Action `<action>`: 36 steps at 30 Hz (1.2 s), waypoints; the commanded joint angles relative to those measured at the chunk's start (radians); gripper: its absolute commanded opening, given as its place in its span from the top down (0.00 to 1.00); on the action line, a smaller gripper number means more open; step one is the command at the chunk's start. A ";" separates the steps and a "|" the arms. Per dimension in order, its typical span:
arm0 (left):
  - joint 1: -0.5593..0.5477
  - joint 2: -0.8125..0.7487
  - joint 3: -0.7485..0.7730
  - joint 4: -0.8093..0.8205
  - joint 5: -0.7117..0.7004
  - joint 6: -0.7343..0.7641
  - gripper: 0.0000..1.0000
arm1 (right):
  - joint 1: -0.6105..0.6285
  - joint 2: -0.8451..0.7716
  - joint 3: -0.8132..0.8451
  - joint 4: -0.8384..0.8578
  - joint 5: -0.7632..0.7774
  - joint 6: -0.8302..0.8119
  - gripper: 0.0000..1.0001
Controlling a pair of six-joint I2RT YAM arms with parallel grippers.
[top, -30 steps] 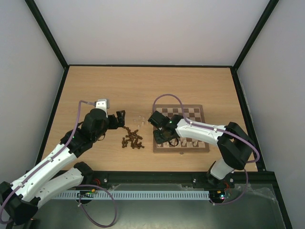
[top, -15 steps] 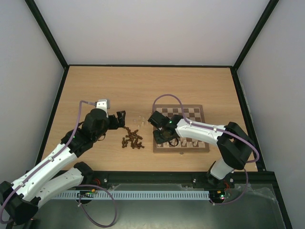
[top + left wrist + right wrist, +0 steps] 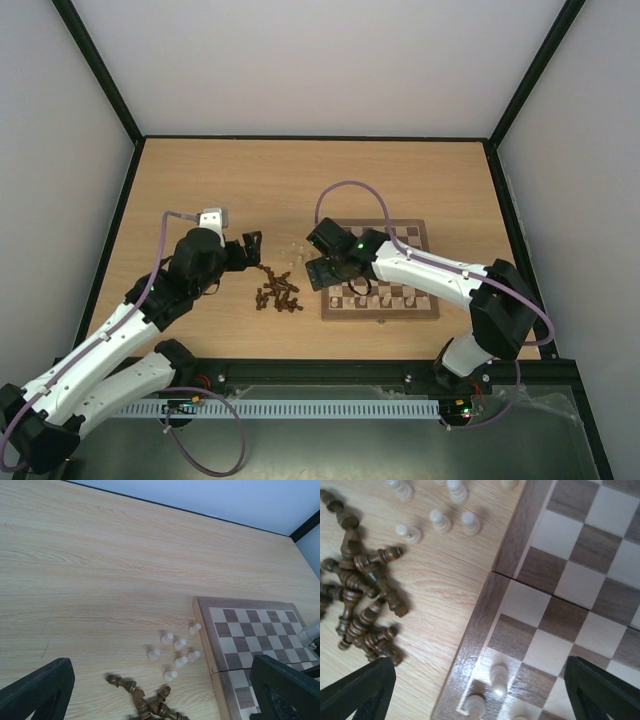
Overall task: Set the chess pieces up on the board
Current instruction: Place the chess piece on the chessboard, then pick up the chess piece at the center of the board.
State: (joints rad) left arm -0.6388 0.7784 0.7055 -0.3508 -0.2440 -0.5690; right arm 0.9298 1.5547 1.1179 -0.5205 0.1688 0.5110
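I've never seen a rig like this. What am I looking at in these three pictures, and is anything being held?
Two white robot arms are bolted at the near edge of a wooden table. The wide picture looks down from above and behind them: the left arm is on the left, the right arm on the right. The other two pictures come from a camera on each wrist; the dark shapes in their bottom corners are that arm's own jaws. On the table lies a chessboard. A few pale pieces stand along its near edge. To its left, on the table, are some loose pale pieces and a heap of dark pieces lying on their sides. Both arms' jaws stand wide open and hold nothing.
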 commanded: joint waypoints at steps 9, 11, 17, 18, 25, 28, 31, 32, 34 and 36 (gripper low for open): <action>0.011 -0.087 0.008 -0.062 -0.035 -0.040 0.01 | 0.006 0.121 0.179 -0.023 -0.049 -0.060 0.16; 0.011 -0.111 0.006 -0.072 -0.039 -0.046 0.01 | 0.005 0.161 0.214 -0.014 -0.064 -0.068 0.27; 0.011 -0.157 0.000 -0.089 -0.038 -0.063 0.00 | 0.006 0.287 0.302 0.008 -0.111 -0.084 0.58; 0.011 -0.160 0.000 -0.090 -0.035 -0.064 0.01 | 0.006 0.306 0.314 0.009 -0.111 -0.086 0.59; 0.011 -0.159 -0.004 -0.081 -0.019 -0.055 0.01 | 0.009 0.428 0.383 0.008 -0.123 -0.092 0.66; 0.011 -0.157 -0.003 -0.075 -0.018 -0.051 0.01 | 0.008 0.463 0.404 0.004 -0.118 -0.095 0.67; 0.011 -0.155 -0.003 -0.075 -0.017 -0.048 0.01 | 0.010 0.493 0.426 0.002 -0.110 -0.100 0.67; 0.011 -0.154 -0.003 -0.074 -0.017 -0.045 0.01 | 0.008 0.503 0.434 0.001 -0.105 -0.101 0.68; 0.011 -0.157 -0.005 -0.074 -0.017 -0.046 0.01 | 0.009 0.521 0.448 -0.004 -0.095 -0.102 0.68; 0.011 -0.156 -0.006 -0.074 -0.017 -0.045 0.01 | 0.009 0.537 0.459 -0.006 -0.090 -0.104 0.70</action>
State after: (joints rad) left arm -0.6334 0.6231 0.7055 -0.4324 -0.2649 -0.6205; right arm 0.9310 2.0579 1.5345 -0.4885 0.0620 0.4236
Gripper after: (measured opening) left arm 0.994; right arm 0.321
